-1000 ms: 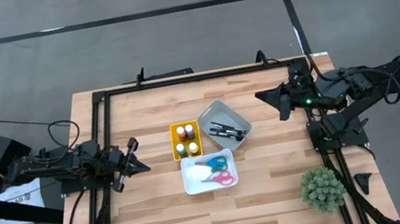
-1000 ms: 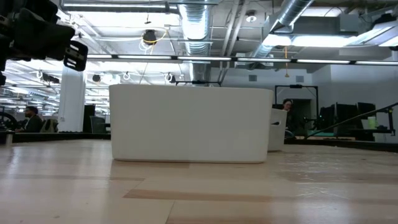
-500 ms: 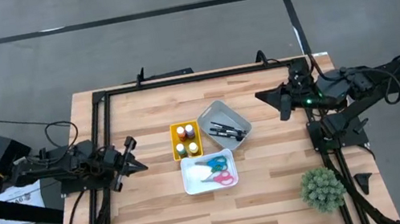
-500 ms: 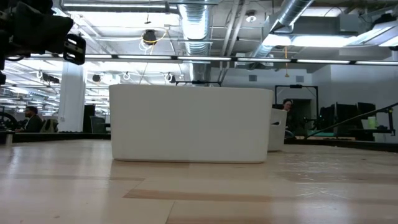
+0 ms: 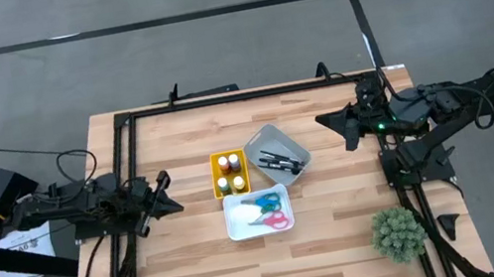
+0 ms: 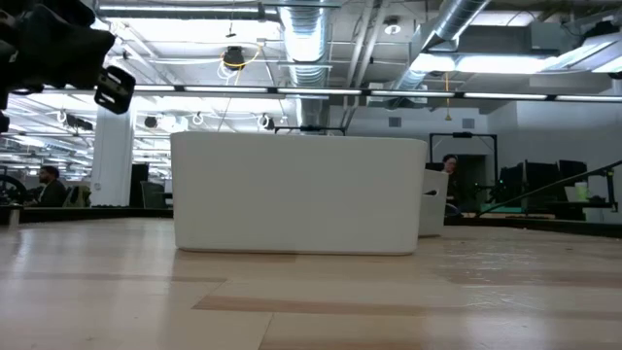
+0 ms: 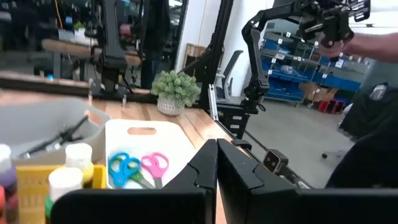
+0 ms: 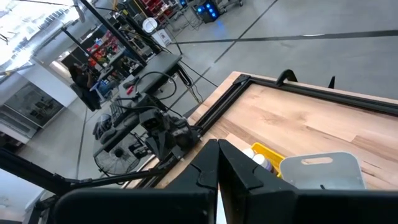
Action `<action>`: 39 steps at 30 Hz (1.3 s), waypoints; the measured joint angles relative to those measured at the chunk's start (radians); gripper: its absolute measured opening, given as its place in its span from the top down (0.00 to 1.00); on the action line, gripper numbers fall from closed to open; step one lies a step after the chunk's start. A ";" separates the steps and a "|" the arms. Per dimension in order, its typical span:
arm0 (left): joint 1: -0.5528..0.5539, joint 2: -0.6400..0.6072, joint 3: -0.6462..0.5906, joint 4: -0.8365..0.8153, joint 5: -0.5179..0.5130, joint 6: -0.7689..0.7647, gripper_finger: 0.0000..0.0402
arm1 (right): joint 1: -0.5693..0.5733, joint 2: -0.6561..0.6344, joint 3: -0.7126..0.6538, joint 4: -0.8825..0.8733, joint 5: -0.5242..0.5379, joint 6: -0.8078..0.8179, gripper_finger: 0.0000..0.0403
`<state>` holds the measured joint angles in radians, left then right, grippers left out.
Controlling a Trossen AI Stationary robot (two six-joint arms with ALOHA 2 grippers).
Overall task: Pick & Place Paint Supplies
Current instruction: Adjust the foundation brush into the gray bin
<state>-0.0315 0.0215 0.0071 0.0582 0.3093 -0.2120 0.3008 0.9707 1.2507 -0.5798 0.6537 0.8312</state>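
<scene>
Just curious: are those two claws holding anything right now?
No. The left gripper and right gripper are both shut on nothing, away from the bins.

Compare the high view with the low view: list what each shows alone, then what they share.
Only the high view shows the paint bottles in the yellow bin, the brushes in the grey bin, the scissors and the right gripper. Only the low view shows the room behind. Both show the white bin and the shut left gripper.

Trays (image 5: 274, 140): three — yellow, grey, white
Paint bottles (image 5: 230, 173): four, in yellow tray
Scissors (image 5: 266, 210): two pairs, blue-green and pink, in white tray
Paintbrushes (image 5: 280, 161): dark, in grey tray, count unclear
Fuzzy plant (image 5: 399, 233): one
Arms: two
</scene>
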 joint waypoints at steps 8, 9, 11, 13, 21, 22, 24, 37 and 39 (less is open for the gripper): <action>0.000 0.087 0.000 0.008 0.001 -0.084 0.99 | -0.028 0.038 0.000 0.070 -0.058 -0.002 1.00; 0.000 0.098 -0.001 0.012 0.001 -0.084 0.99 | -0.043 0.051 0.004 0.083 -0.101 -0.012 1.00; 0.000 0.126 -0.002 0.026 0.003 -0.085 0.99 | -0.072 0.083 0.011 0.081 -0.192 -0.046 1.00; 0.000 0.148 -0.002 0.037 0.002 -0.085 0.99 | -0.103 0.124 0.029 0.072 -0.263 -0.061 1.00; 0.000 0.221 -0.002 0.057 0.001 -0.133 0.99 | -0.283 0.361 0.276 -0.338 -0.569 -0.052 0.89; 0.000 0.226 -0.002 0.056 0.001 -0.140 0.99 | -0.299 0.405 0.319 -0.392 -0.597 -0.060 0.85; 0.000 0.239 -0.002 0.061 0.001 -0.145 0.99 | -0.322 0.484 0.400 -0.514 -0.602 -0.086 0.75; 0.000 0.276 -0.002 0.062 -0.004 -0.146 0.99 | -0.380 0.878 0.605 -0.783 -0.601 -0.162 0.61; 0.000 0.276 -0.002 0.062 -0.003 -0.146 0.99 | -0.386 0.907 0.605 -0.786 -0.602 -0.161 0.64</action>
<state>-0.0315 0.2974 0.0055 0.1204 0.3058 -0.3576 -0.0849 1.8773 1.8557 -1.3663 0.0521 0.6701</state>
